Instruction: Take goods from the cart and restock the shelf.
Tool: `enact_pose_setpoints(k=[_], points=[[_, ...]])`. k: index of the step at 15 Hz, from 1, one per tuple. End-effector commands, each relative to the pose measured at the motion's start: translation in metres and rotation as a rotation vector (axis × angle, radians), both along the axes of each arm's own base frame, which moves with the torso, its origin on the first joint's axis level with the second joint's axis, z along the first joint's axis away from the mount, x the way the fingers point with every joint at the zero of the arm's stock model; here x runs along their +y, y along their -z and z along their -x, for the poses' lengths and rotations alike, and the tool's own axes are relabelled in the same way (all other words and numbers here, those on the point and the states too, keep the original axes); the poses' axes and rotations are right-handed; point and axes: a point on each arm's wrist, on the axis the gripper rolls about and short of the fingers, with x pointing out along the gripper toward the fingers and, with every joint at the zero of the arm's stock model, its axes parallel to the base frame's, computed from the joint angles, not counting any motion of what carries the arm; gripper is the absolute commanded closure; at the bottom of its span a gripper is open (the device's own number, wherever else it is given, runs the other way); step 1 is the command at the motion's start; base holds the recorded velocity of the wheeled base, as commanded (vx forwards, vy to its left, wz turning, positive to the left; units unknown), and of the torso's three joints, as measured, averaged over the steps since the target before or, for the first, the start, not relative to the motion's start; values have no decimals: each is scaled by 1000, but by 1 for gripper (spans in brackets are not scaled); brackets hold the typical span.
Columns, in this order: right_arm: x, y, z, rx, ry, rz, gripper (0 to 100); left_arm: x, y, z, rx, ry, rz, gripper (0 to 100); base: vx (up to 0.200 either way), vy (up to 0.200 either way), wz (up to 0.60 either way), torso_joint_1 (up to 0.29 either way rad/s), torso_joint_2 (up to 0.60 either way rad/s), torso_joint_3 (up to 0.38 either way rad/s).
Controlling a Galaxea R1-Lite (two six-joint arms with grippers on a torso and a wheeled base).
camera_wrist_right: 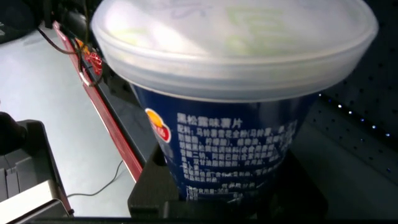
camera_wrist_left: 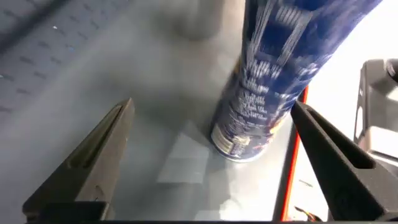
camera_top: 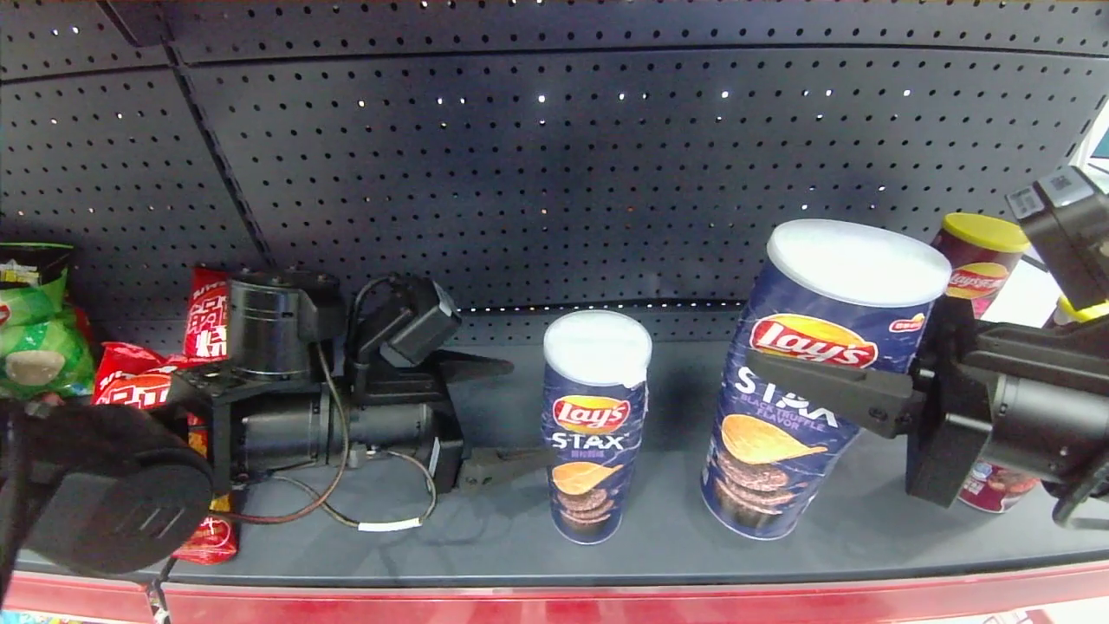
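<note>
Shelf (camera_top: 485, 537): right gripper (camera_top: 823, 381) clamps larger chip can (camera_top: 780, 459)

Centre: upright blue cardboard chip tube (camera_top: 596, 425), set on grey metal shelf (camera_top: 502, 537).
Right: tilted blue cardboard chip tube (camera_top: 814, 373).

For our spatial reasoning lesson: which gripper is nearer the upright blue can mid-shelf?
Left. The left gripper sits open right beside the upright blue can; the right gripper is farther off, shut on the tilted blue can.
</note>
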Motion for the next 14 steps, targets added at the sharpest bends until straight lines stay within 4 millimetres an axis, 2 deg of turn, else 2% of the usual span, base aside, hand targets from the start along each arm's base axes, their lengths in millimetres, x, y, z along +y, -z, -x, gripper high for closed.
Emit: enact_pose_setpoints(k=[1, 2, 5, 6, 7, 8, 9, 11, 12, 14], points=[[0, 1, 0, 1, -1, 1, 100, 11, -24, 13, -62, -24, 46, 0, 0, 0, 0, 0, 0, 0], [0, 1, -1, 3, -1, 2, 100, 18, -33, 23, -66, -52, 71, 0, 0, 0, 0, 0, 0, 0], [-1, 7, 0, 19, 2, 14, 100, 76, -62, 89, -184, -236, 160, 0, 0, 0, 0, 0, 0, 0], [-1, 10, 0, 27, 1, 20, 100, 99, -68, 113, -259, -323, 184, 0, 0, 0, 0, 0, 0, 0], [-1, 12, 0, 34, 1, 25, 100, 114, -71, 136, -328, -400, 199, 0, 0, 0, 0, 0, 0, 0], [-1, 12, 0, 34, 1, 25, 100, 114, -71, 136, -328, -400, 199, 0, 0, 0, 0, 0, 0, 0], [0, 15, -1, 41, -1, 32, 100, 131, -58, 175, -394, -580, 205, 0, 0, 0, 0, 0, 0, 0], [1, 15, -3, 44, 1, 32, 100, 135, -44, 205, -349, -633, 273, 0, 0, 0, 0, 0, 0, 0], [0, 14, -6, 43, 12, 30, 100, 138, -33, 230, -281, -701, 334, 0, 0, 0, 0, 0, 0, 0], [-3, 13, -10, 42, 27, 28, 100, 137, -16, 253, -236, -736, 328, 0, 0, 0, 0, 0, 0, 0]])
